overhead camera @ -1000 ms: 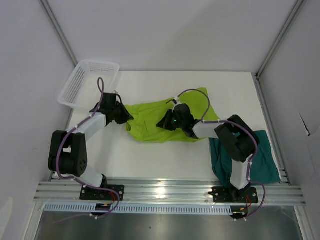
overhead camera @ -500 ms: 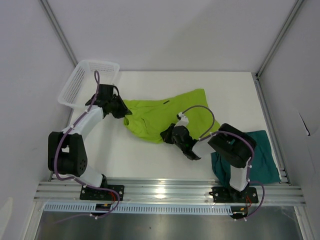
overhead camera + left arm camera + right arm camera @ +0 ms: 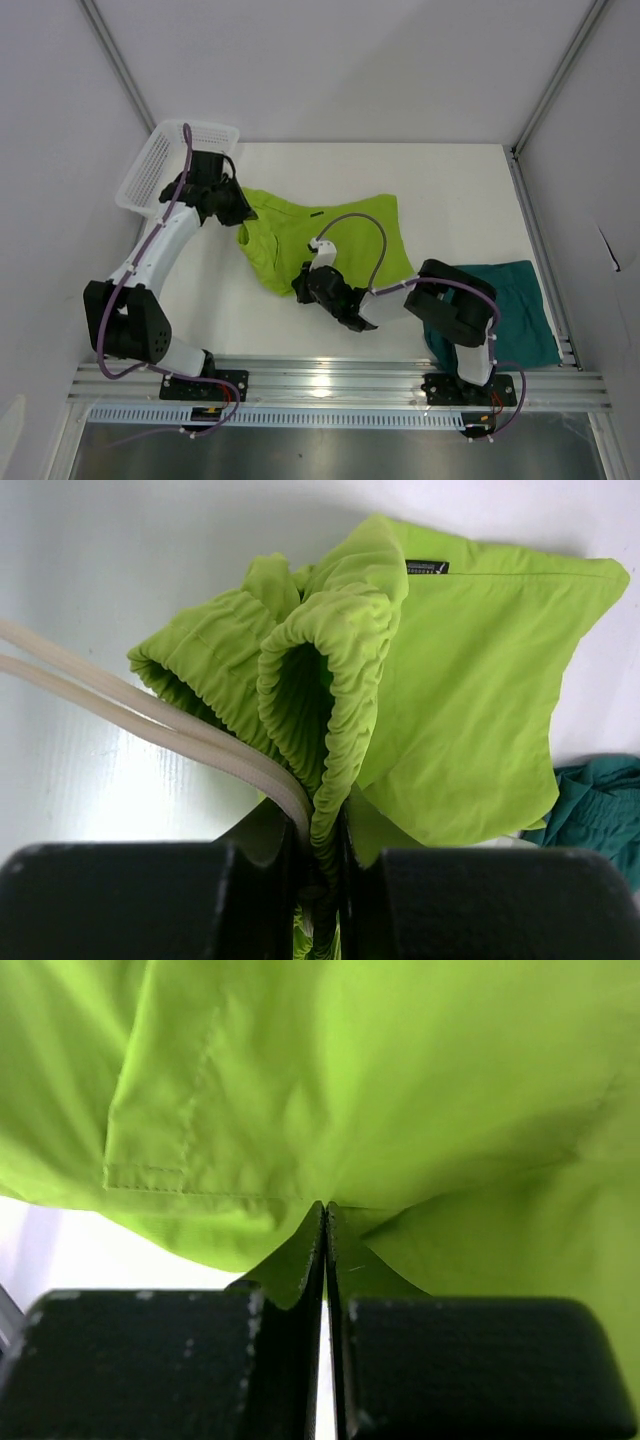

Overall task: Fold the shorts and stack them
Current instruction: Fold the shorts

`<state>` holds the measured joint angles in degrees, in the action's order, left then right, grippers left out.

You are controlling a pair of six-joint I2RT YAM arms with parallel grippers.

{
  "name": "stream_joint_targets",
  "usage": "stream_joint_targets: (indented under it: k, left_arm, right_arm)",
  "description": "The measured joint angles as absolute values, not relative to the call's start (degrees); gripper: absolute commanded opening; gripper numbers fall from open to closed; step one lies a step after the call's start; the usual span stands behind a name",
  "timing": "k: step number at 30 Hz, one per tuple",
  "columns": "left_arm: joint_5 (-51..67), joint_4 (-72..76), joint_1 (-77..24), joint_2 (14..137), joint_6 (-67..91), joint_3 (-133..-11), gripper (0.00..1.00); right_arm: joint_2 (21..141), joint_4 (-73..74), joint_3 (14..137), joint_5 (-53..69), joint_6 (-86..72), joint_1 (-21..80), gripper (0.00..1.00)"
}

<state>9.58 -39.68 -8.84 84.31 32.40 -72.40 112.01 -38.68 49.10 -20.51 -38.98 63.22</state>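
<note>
Dragging the lime shorts [image 3: 340,225] left
The left gripper [image 3: 238,212], pinching the waistband, is rising toward the basket [image 3: 150,175]; the right gripper [image 3: 300,290], clamped on the hem, is sliding lower left.

This is a robotics lab test cell, not a home. A bare white table [image 3: 460,190] is boxed in by plain white panels [image 3: 330,70] set in aluminium profile posts [image 3: 560,74]. The left arm [image 3: 165,245] and right arm [image 3: 455,305] are bolted to a slotted aluminium rail [image 3: 330,380] along the table's near edge, with a purple cable [image 3: 187,145] strapped along the left one. The lime shorts [image 3: 285,235] and a white mesh basket [image 3: 185,127] lie on this work surface.
</note>
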Motion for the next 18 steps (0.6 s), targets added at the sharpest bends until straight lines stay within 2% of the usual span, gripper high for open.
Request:
stream_joint_targets:
  k: [5, 11, 18]
  left_arm:
    - [7.3, -43.6, -9.3, 84.3, 30.1, -77.4, 0.0]
    - [5.5, -44.5, -10.0, 84.3, 27.9, -79.5, 0.0]
    - [2.6, -47.1, -12.6, 87.0, 26.4, -82.2, 0.0]
  right_arm:
    - [104.1, -29.3, 50.1, -18.7, -36.8, 60.8, 0.02]
    - [94.2, -22.1, 50.1, -11.6, -35.8, 52.6, 0.02]
    - [97.2, -14.1, 52.6, 2.6, -35.2, 44.7, 0.02]
